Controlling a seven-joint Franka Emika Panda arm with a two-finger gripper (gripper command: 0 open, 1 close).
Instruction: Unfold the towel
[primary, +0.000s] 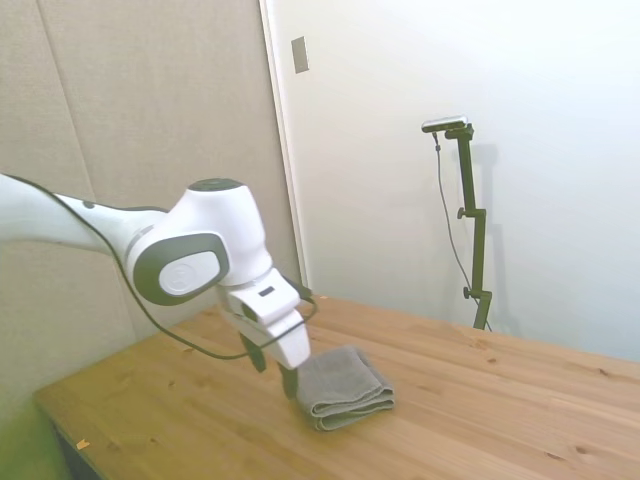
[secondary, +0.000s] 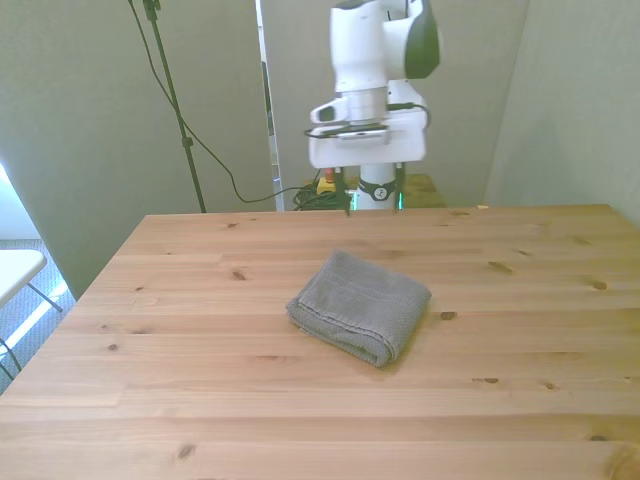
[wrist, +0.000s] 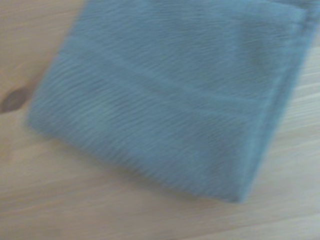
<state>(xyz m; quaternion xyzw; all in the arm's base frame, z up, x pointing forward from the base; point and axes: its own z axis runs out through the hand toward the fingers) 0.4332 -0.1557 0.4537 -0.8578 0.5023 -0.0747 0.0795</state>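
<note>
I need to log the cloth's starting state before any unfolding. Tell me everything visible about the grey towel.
The towel is plain grey terry cloth with a ribbed weave and a faint woven band across its top face. It is folded into a thick, compact rectangle with stacked layers and rounded folds showing at its near edges. It lies flat on the wooden table, turned at an angle to the table's edges. Nothing but the table touches it; the hand hangs above and behind it, clear of the cloth.

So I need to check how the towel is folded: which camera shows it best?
The front view: the whole towel lies unobstructed, its thick folded edge facing the camera. In the side view the gripper covers one corner. The wrist view is close but blurred and cropped.
</note>
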